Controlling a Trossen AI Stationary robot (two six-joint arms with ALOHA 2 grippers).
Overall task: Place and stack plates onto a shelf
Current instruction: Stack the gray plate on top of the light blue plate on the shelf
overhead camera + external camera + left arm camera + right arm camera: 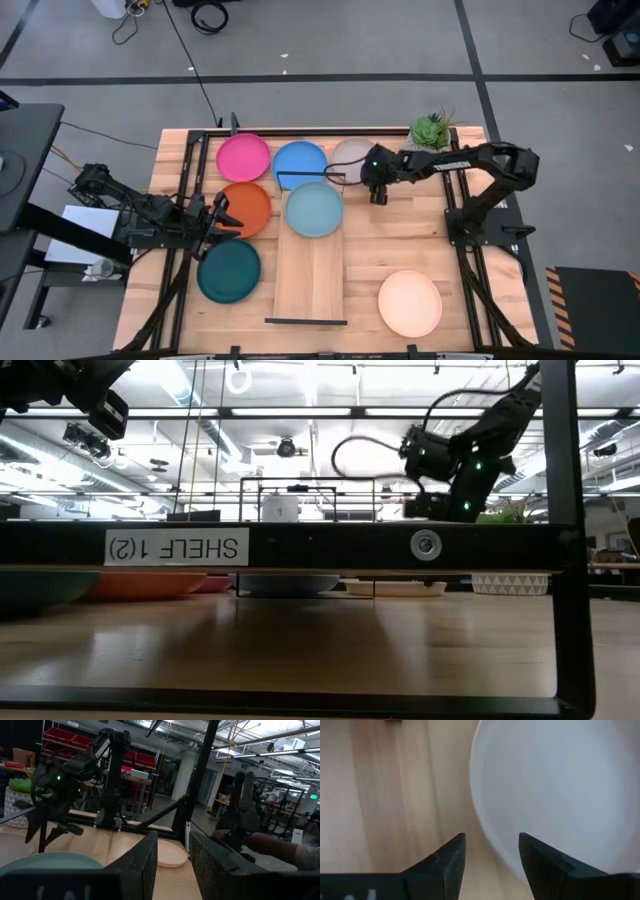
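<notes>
Right arm covers the right part of the pale grey plate [352,152] in the high view, the right wrist view crops that plate [560,790] at its edges, and the shelf rail [300,546] masks the plates behind it in the low view.

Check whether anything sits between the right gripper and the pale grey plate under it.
Nothing visible does. The right gripper hangs open directly over the near edge of the pale grey plate, with only bare tabletop beside it. The left gripper waits by the orange plate.
</notes>
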